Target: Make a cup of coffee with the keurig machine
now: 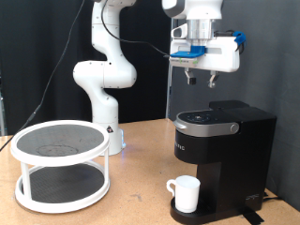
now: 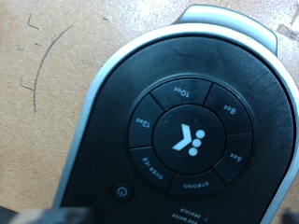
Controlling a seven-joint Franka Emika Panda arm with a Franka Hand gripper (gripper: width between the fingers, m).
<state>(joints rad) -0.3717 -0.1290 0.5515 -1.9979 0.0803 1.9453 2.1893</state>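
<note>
The keurig machine (image 1: pixel 223 141) stands at the exterior view's right, black and boxy, with its lid down and a silver-ringed top (image 1: pixel 204 119). The cup (image 1: pixel 185 194), a small white mug, sits on the machine's drip base under the spout, its handle towards the exterior view's left. My gripper (image 1: pixel 192 79) hangs in the air above the machine's top, apart from it and holding nothing. The wrist view looks straight down on the machine's lid (image 2: pixel 187 121), with its ring of size buttons around the centre logo (image 2: pixel 190 140) and a power button (image 2: pixel 120 189).
A white two-tier round rack (image 1: pixel 61 164) stands at the exterior view's left on the wooden table (image 1: pixel 141 202). The robot's white base (image 1: pixel 103 89) rises behind it. A black curtain backs the scene.
</note>
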